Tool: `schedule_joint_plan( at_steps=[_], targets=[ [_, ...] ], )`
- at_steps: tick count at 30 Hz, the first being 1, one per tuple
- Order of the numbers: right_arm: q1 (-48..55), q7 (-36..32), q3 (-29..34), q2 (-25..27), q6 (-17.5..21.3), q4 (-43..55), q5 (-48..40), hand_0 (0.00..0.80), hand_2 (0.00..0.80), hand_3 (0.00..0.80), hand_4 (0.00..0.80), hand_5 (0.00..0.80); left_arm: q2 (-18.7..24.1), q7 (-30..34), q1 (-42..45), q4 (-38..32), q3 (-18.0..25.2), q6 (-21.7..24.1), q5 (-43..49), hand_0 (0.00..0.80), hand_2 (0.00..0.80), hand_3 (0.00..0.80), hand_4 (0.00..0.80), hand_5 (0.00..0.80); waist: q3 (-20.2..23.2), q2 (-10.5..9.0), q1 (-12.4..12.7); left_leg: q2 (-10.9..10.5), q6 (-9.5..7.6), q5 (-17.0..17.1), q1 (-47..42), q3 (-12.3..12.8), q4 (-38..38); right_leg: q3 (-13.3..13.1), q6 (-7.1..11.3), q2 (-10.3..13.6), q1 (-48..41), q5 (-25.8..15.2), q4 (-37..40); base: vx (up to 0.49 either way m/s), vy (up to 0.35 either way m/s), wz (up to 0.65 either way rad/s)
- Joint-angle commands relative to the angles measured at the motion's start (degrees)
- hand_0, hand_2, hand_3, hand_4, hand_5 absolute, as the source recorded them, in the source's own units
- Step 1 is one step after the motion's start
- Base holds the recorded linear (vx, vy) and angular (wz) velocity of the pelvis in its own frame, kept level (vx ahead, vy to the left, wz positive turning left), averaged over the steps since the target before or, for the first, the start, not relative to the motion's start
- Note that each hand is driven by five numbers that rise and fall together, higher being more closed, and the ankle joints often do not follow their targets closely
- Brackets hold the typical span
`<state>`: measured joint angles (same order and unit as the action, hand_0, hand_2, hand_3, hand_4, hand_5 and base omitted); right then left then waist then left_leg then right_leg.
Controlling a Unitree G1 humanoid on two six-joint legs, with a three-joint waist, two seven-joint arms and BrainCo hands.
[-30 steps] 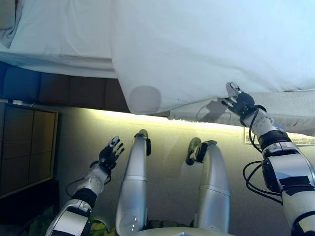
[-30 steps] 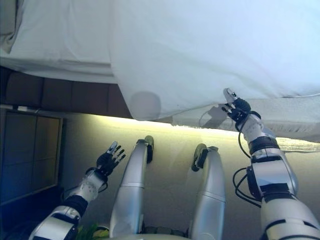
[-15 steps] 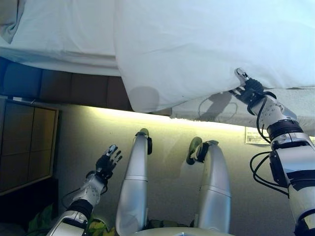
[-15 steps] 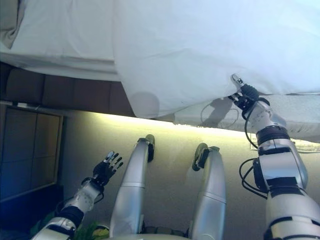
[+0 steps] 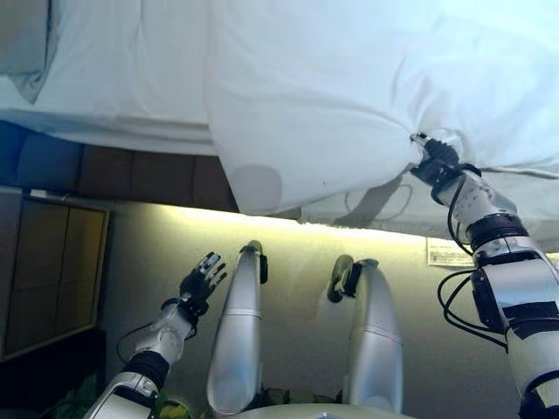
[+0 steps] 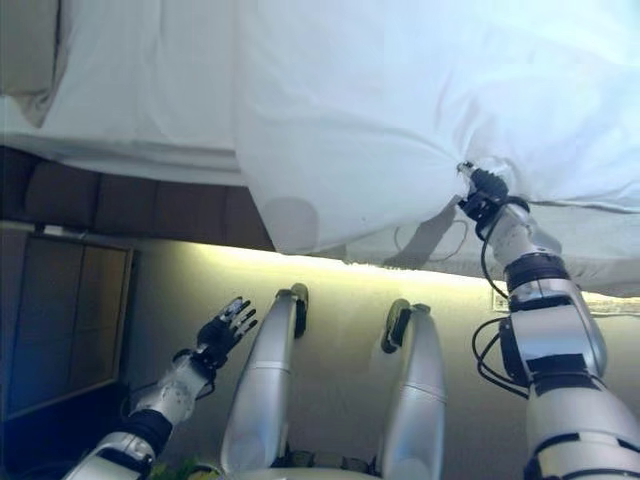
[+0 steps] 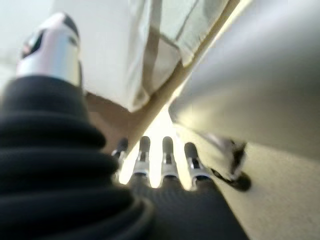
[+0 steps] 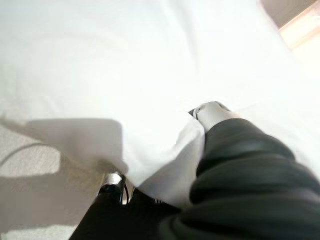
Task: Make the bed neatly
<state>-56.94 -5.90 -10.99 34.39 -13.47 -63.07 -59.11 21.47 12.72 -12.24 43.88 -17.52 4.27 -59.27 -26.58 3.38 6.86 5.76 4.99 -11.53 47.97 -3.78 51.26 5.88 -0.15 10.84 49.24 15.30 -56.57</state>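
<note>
White bedding fills the far side of the view: a mattress with a duvet draped over it, its corner hanging down past the bed's edge. At the duvet's near hem the right hand has its fingers closed on a pinch of the cloth, which now gathers into folds at the grip; 1 second ago the hand was lower, under the hem. Over the floor the left hand hovers with fingers spread, holding nothing, as before.
</note>
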Motion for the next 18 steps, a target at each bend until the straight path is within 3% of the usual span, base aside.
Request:
schedule_joint_plan(
  at_steps=[1, 7, 18],
  targets=[
    [1.1, -4.1, 0.2, 0.3, 0.8, 2.2, -0.7, 0.800, 0.800, 0.800, 0.800, 0.800, 0.1, -0.5, 0.1, -1.5, -3.0, 1.4, 2.9, 0.000, 0.000, 0.000, 0.000, 0.000, 5.5, -0.69, 0.4, -1.0, -3.92, 1.1, -3.7, 3.6, -3.5, -0.5, 1.29, 0.8, -5.3, -6.9, 9.3, 0.045, -0.047, 0.00],
    [1.6, -6.1, -2.2, -3.9, -0.2, 5.3, -1.8, 0.800, 0.800, 0.800, 0.800, 0.800, 0.3, -5.1, -4.8, -3.9, -4.3, -1.5, 3.5, 0.000, 0.000, 0.000, 0.000, 0.000, 7.0, -2.34, 0.3, -0.7, -3.34, 2.5, -9.3, 3.3, -9.3, 0.3, 1.38, 0.4, -11.4, -7.5, 14.9, 0.032, -0.042, 0.02],
    [-3.0, -2.4, -8.1, -8.7, 0.5, 11.8, -6.2, 0.800, 0.800, 0.800, 0.800, 0.800, -3.9, -7.1, -17.7, -4.0, -7.1, -6.4, -8.9, 0.000, 0.000, 0.000, 0.000, 0.000, 5.7, -4.65, -1.3, -0.5, -3.35, 2.7, -9.4, 2.4, -9.3, 0.2, 1.10, -0.9, -11.4, -7.5, 14.6, -0.022, -0.031, -0.03]
  ],
)
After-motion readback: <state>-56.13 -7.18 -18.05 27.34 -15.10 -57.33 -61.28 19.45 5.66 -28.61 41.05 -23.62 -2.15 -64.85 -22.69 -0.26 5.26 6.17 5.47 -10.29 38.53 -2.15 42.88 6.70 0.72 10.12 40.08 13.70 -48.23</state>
